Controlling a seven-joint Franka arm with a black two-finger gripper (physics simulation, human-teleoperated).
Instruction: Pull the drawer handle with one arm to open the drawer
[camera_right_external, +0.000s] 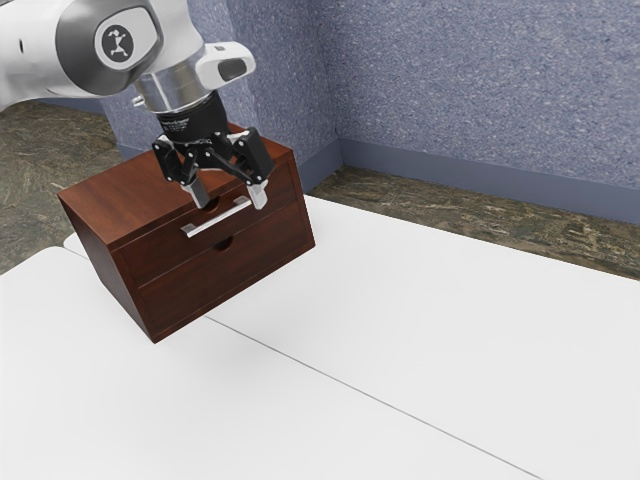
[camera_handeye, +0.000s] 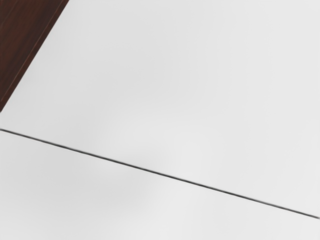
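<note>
A dark brown wooden drawer cabinet (camera_right_external: 120, 200) stands on the white table (camera_right_external: 420, 330) at the exterior view's left. A pale bar handle (camera_right_external: 214, 221) runs across its upper drawer front (camera_right_external: 170, 250). My black gripper (camera_right_external: 230, 196) hangs open just above that handle, one fingertip on each side of the bar's upper part, not touching it from both sides. The drawer front looks flush with the cabinet. In the wrist view a sliver of the brown cabinet (camera_handeye: 20, 40) lies beside the white table (camera_handeye: 175, 100).
A thin dark seam (camera_right_external: 370, 395) crosses the table diagonally in front of the cabinet; the same seam (camera_handeye: 160, 172) crosses the wrist view. A blue-grey wall (camera_right_external: 480, 70) with a baseboard and mottled floor (camera_right_external: 480, 215) lie behind the table.
</note>
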